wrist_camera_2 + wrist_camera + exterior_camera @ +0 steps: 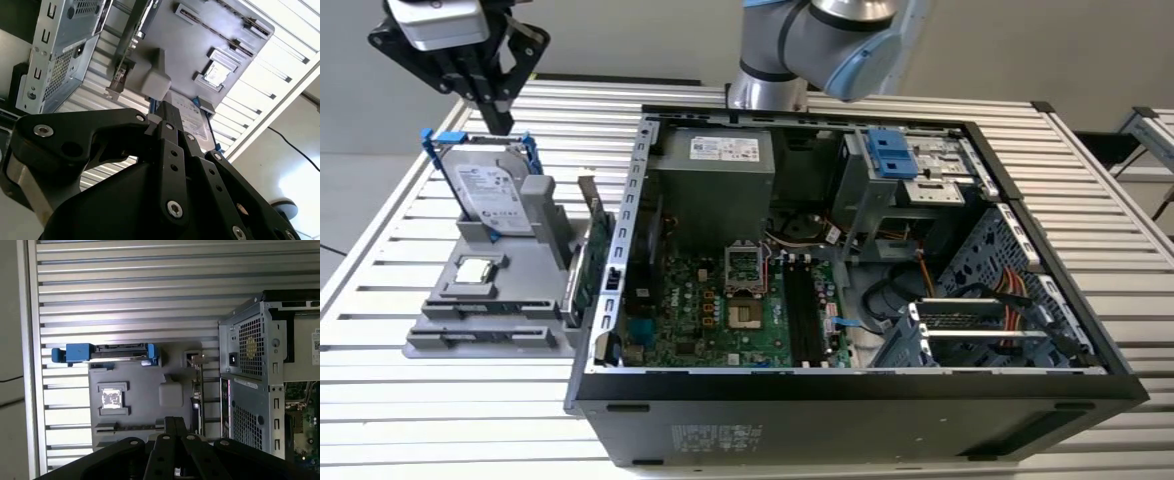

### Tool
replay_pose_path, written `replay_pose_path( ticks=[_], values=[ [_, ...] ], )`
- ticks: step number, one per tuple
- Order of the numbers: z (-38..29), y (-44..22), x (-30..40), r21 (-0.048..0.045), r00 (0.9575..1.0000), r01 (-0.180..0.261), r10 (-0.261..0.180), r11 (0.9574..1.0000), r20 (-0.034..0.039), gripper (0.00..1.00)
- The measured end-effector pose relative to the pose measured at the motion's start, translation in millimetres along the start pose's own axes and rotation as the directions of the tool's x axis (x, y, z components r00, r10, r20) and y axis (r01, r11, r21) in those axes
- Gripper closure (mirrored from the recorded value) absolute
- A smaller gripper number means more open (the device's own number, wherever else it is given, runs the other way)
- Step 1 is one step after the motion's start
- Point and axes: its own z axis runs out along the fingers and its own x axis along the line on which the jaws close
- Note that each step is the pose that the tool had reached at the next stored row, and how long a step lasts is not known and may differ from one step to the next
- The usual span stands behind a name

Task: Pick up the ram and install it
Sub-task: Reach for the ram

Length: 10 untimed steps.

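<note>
My gripper (498,124) hangs high over the table's far corner on the exterior view's left, fingers shut together and holding nothing. It is above the back edge of the grey parts holder (454,335). In both wrist views the shut fingertips (167,109) (173,421) point down at that holder (140,390). A thin dark strip (500,318) stands in a slot near the holder's front (130,426) and looks like the ram seen edge-on. The open computer case (607,405) lies beside the holder, and the long black memory slots (803,310) show on its green motherboard.
A silver hard drive in a blue frame (491,190) (107,352) stands upright at the holder's back, under the gripper. A green card with a metal bracket (594,255) (196,390) stands between holder and case. A small square chip (478,268) lies on the holder.
</note>
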Motion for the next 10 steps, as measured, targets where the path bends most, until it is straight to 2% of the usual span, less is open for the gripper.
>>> replay_pose_path(
  ticks=[10],
  values=[
    [-0.2, -0.8, 13.8, 0.0000, 1.0000, 0.000, 0.000, 1.0000, 0.0000, 1.00]
  ],
)
